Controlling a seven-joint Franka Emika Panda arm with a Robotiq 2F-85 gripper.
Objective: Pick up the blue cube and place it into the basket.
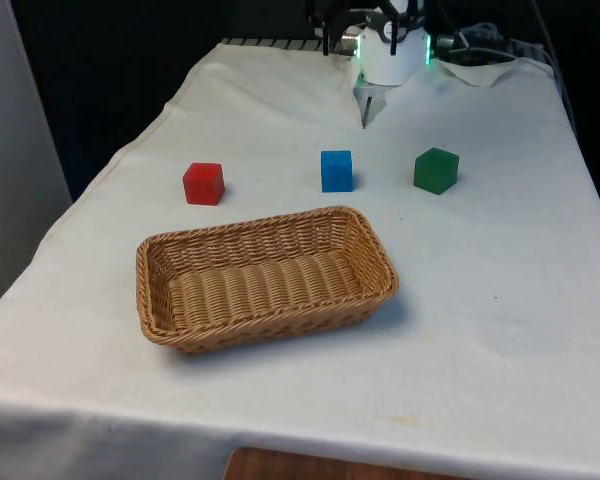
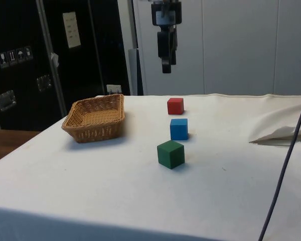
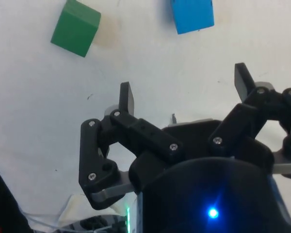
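Front view, near to far: basket [image 1: 265, 277] sits closest to you, mouth up & empty, so the drop is straightforward. Just behind it is a row of three: red cube [image 1: 203, 183], blue cube [image 1: 336, 170] in the middle, green cube [image 1: 436, 169], all apart w/ room for fingers between. Farthest back, gripper [image 3: 183, 94] hangs high over the cloth, fingers spread wide, holding nothing, prob. set for the descent. You're short of the blue one.
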